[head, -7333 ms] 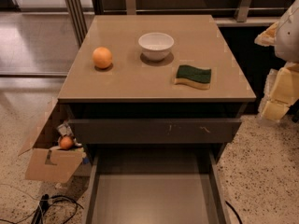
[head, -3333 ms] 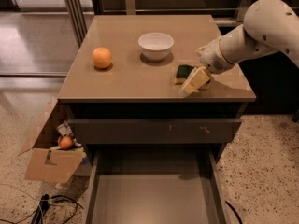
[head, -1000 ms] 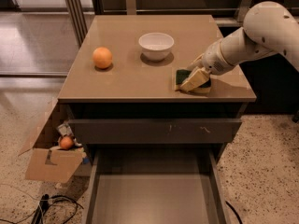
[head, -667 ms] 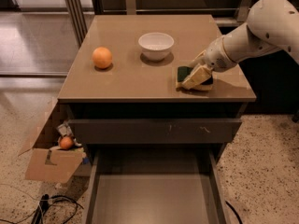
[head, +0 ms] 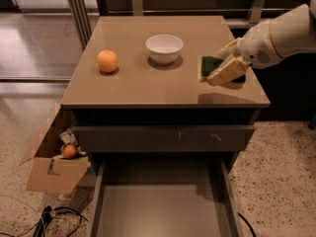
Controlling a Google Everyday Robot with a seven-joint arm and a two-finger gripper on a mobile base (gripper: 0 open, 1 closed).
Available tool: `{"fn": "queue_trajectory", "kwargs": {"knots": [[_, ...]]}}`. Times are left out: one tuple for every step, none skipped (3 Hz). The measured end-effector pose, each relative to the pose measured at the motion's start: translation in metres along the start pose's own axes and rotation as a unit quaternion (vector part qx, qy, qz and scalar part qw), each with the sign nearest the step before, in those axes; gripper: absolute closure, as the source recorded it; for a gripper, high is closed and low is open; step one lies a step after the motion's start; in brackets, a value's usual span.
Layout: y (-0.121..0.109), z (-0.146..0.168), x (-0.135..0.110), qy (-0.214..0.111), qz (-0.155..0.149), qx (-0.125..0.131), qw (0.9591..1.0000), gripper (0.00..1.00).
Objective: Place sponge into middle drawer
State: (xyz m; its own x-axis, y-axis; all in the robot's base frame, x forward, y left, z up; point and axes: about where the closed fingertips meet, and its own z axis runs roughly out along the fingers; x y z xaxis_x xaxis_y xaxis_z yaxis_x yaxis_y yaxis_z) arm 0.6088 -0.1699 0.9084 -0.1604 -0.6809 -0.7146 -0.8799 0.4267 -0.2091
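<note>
The middle drawer point(head: 163, 216) stands pulled out nearest, under a shut drawer front point(head: 163, 138), with a cardboard box point(head: 54, 174) on the floor at its left. On the tabletop point(head: 148, 88) beyond, an orange point(head: 107, 61) and a white bowl point(head: 164, 48) sit left of the hand point(head: 215, 68). The hand grips the sponge point(head: 209, 62) just above the right edge, green side up, its bare end toward the bowl and its length mostly hidden.

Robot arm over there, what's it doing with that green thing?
The robot's gripper is closed on the sponge, holding it tilted just above the right side of the cabinet top. The middle drawer below stands pulled open, and the sponge is not in it yet. A white bowl and an orange sit on the top, away from the gripper.
</note>
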Motion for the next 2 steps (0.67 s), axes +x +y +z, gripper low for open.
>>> {"fn": "queue_trajectory", "kwargs": {"knots": [[0.056,-0.03,0.007,-0.033,0.012,0.014,0.9993,1.0],[0.108,-0.022,0.029,-0.065,0.046,0.001,0.9968,1.0]]}}
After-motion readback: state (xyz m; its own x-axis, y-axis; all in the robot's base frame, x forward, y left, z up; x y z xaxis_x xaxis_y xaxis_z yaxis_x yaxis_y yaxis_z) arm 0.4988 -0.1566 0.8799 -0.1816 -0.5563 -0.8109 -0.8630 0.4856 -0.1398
